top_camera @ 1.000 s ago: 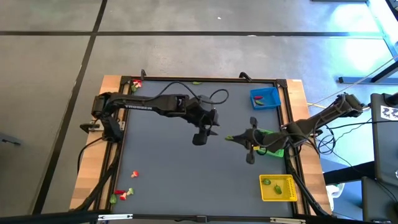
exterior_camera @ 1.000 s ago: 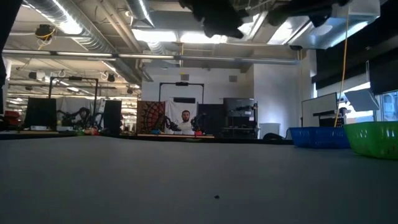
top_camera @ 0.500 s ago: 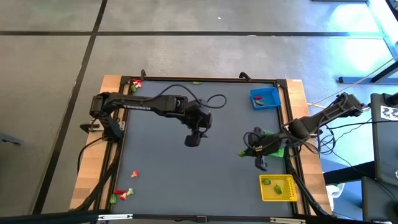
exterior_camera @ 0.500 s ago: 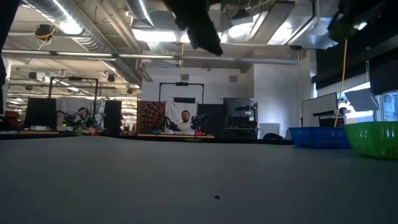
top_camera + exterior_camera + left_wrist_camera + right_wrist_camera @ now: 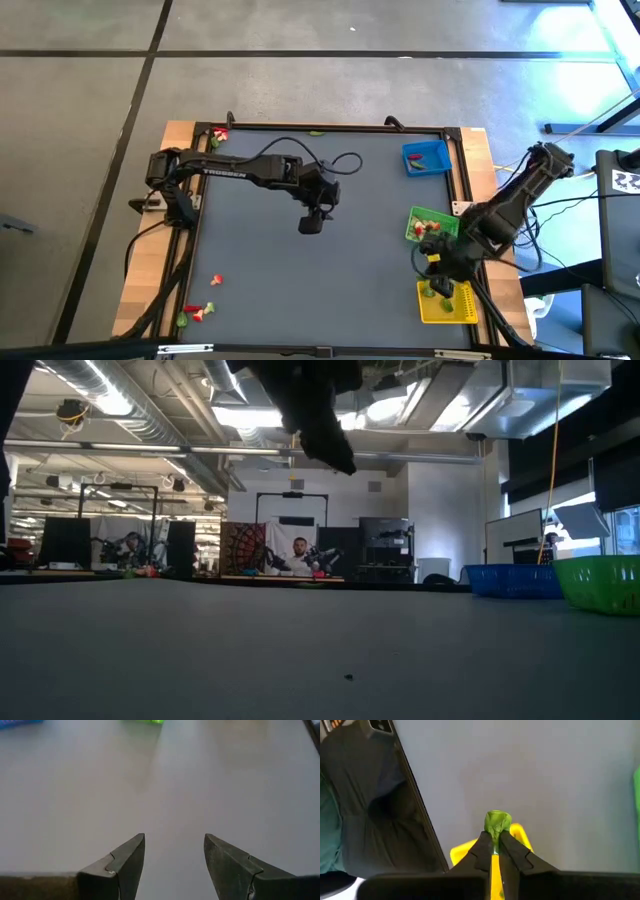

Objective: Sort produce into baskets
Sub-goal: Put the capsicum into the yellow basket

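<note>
Pinching a small rounded green piece (image 5: 497, 821), the right end effector (image 5: 494, 843) hangs above the smooth yellow plastic basket (image 5: 460, 311).

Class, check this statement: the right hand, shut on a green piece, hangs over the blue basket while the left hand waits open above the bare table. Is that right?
One detail is wrong. The right hand, shut on the green piece, hangs over the yellow basket, not the blue one; the high view shows it. The left hand does wait open above the bare table.
</note>
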Robot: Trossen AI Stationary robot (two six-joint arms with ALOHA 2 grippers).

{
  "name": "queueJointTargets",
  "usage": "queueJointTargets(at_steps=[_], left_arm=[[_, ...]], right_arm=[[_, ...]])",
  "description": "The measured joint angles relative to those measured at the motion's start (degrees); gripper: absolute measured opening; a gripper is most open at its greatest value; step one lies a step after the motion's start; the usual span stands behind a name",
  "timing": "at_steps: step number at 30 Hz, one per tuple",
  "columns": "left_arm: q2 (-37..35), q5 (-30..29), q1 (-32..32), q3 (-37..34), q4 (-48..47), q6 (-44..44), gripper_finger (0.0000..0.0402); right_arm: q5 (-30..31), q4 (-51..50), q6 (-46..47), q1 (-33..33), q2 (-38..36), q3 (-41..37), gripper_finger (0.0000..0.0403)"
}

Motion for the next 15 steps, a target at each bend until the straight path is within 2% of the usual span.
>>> queueJointTargets(at_steps=[10, 15], left_arm=[[0.00, 0.02, 0.00, 0.00, 1.35, -0.18, 0.0200], [0.00, 0.04, 0.00, 0.00, 1.33, -0.18, 0.0200]], right_arm=[[0.34, -1.38, 11.79, 7.92, 7.03, -0.02, 0.0015], [-2.18, -1.38, 16.31, 10.49, 11.78, -0.04, 0.0015]])
